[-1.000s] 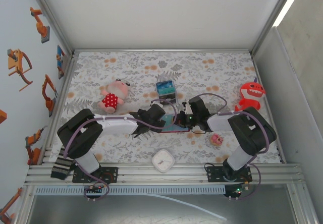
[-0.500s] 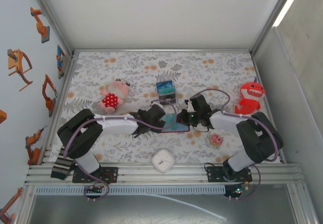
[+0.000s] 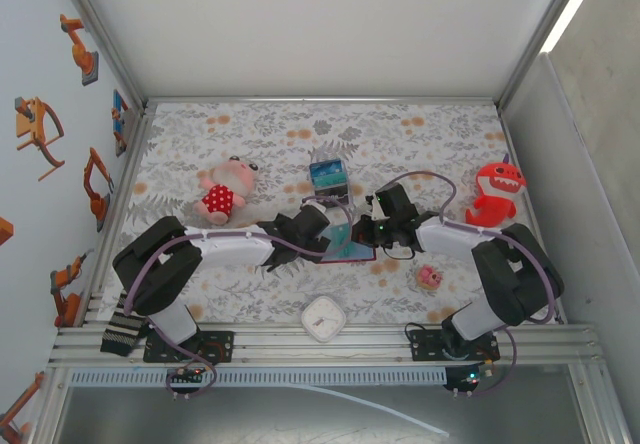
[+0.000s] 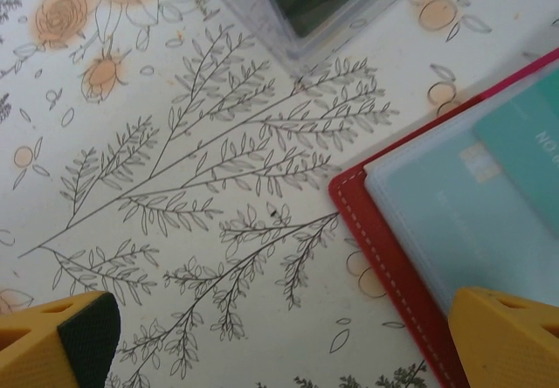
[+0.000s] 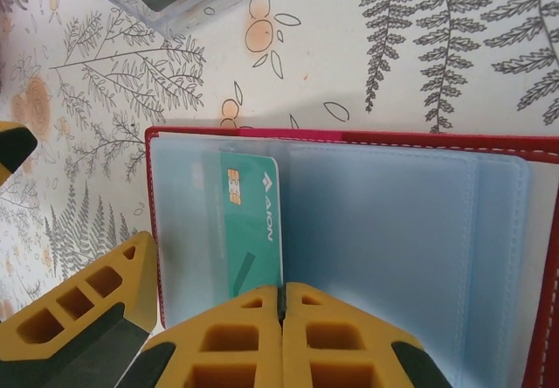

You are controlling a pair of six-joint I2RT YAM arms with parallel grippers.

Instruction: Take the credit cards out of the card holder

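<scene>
Card holder (image 5: 393,222) lies open and flat on the flowered desk (image 3: 420,129), with its blue-grey pockets facing up. Left hand (image 4: 281,336) is spread wide open at the holder's left end, one finger over the red edge and the other over the desk beside it. Right hand (image 5: 281,299) is above the holder with its fingers pressed together. Their tips touch a teal credit card (image 5: 251,222) near the holder's left end. Whether they pinch it, I cannot tell.

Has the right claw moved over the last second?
Yes. In the top view the right claw has edged slightly to the right.
</scene>
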